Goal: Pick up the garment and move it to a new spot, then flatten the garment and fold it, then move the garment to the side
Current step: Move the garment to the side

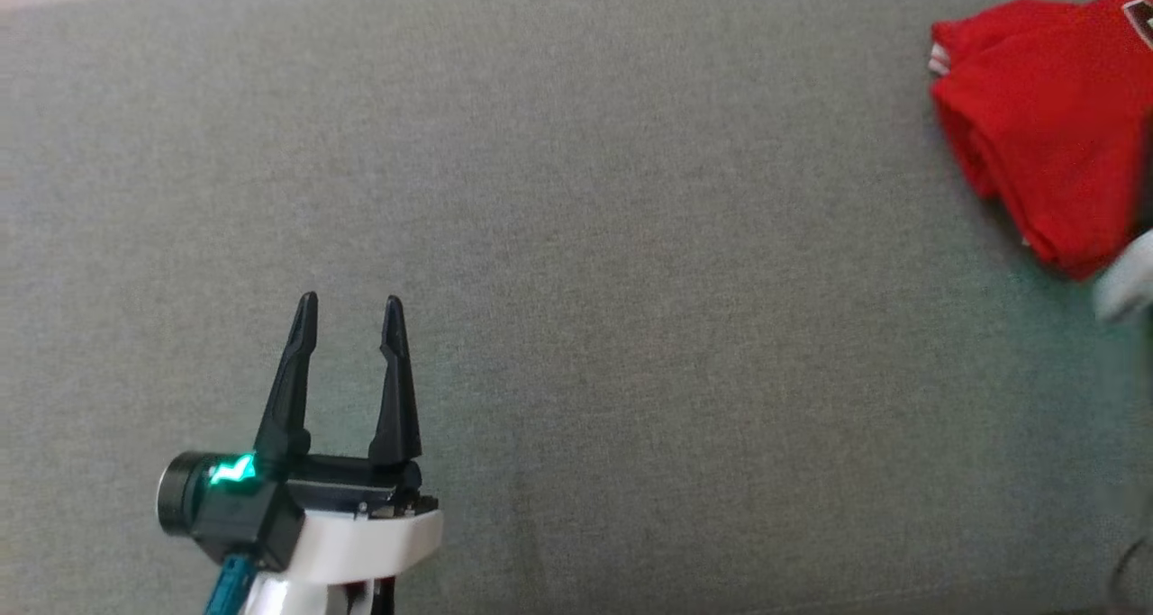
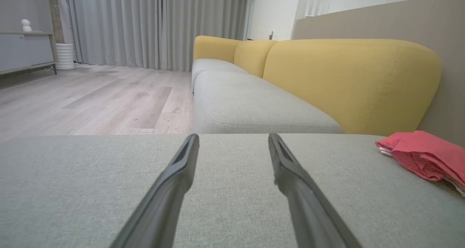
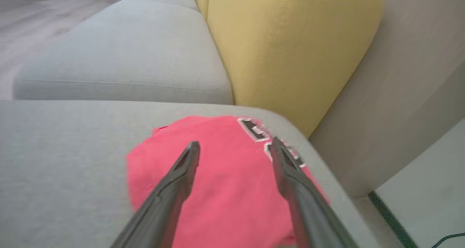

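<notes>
I see the red garment (image 1: 1045, 120) lying folded at the right end of the grey cushion (image 1: 576, 237), my left gripper (image 1: 351, 300) and right gripper (image 3: 234, 142) both spread and empty, so apparently, through some blur, only pulling away remains.

Garment (image 1: 1045, 120) laid at far right of cushion (image 1: 630, 237); left gripper (image 1: 351, 300) positioned lower left, well apart; sofa (image 2: 348, 81) located behind.
</notes>
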You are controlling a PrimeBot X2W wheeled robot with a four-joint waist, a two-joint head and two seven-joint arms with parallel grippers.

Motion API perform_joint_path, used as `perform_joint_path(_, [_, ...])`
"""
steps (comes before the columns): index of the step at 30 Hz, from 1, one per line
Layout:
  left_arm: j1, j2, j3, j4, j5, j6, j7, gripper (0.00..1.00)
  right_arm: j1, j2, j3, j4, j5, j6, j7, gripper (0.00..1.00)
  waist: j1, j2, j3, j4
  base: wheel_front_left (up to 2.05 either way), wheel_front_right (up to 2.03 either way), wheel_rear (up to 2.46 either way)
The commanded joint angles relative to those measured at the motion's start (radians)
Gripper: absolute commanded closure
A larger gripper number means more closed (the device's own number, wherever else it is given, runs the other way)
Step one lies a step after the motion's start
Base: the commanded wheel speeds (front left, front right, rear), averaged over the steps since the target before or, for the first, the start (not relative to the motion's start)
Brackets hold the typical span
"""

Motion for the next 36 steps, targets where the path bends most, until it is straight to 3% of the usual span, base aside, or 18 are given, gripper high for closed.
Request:
perform_joint_path(1, [-0.006, -0.006, 0.034, -0.029, -0.006, 0.008, -0.006, 0.0, 0.044, 0.022, 0.043, -0.051, 0.023, 0.007, -0.018, 0.0, 0.0, 0.0, -0.041, 0.006, 0.0, 0.0, 0.0])
perform_joint_path(6, [0.024, -0.006, 0.038, -0.009, -0.043, -0.003, -0.006, 0.0, 0.195, 0.096, 0.165, -0.073, 0.113, 0.007, -0.09, 0.0, 0.0, 0.0, -0.121, 0.024, 0.0, 0.0, 0.0])
perform_joint_path(12, [0.08, -0.006, 0.042, 0.041, -0.061, -0.005, -0.006, 0.0, 0.347, 0.133, 0.309, -0.033, 0.214, 0.007, -0.272, 0.0, 0.0, 0.0, -0.234, 0.067, 0.0, 0.0, 0.0])
perform_joint_path(16, [0.121, -0.006, 0.048, 0.063, -0.058, 0.004, -0.006, 0.0, 0.424, 0.147, 0.376, -0.009, 0.222, 0.007, -0.385, 0.0, 0.0, 0.0, -0.304, 0.1, 0.0, 0.0, 0.0])
perform_joint_path(24, [0.186, -0.006, 0.078, 0.07, -0.027, -0.004, -0.006, 0.0, 0.548, 0.212, 0.353, -0.13, 0.152, 0.007, -0.398, 0.0, 0.0, 0.0, -0.371, 0.133, 0.0, 0.0, 0.0])
perform_joint_path(31, [0.224, -0.006, 0.091, 0.048, -0.002, -0.009, -0.006, 0.0, 0.621, 0.224, 0.312, -0.184, 0.103, 0.007, -0.398, 0.0, 0.0, 0.0, -0.39, 0.155, 0.0, 0.0, 0.0])
perform_joint_path(36, [0.231, -0.006, 0.088, 0.05, 0.011, -0.025, -0.006, 0.0, 0.634, 0.225, 0.301, -0.191, 0.136, 0.007, -0.398, 0.0, 0.0, 0.0, -0.391, 0.167, 0.0, 0.0, 0.0])
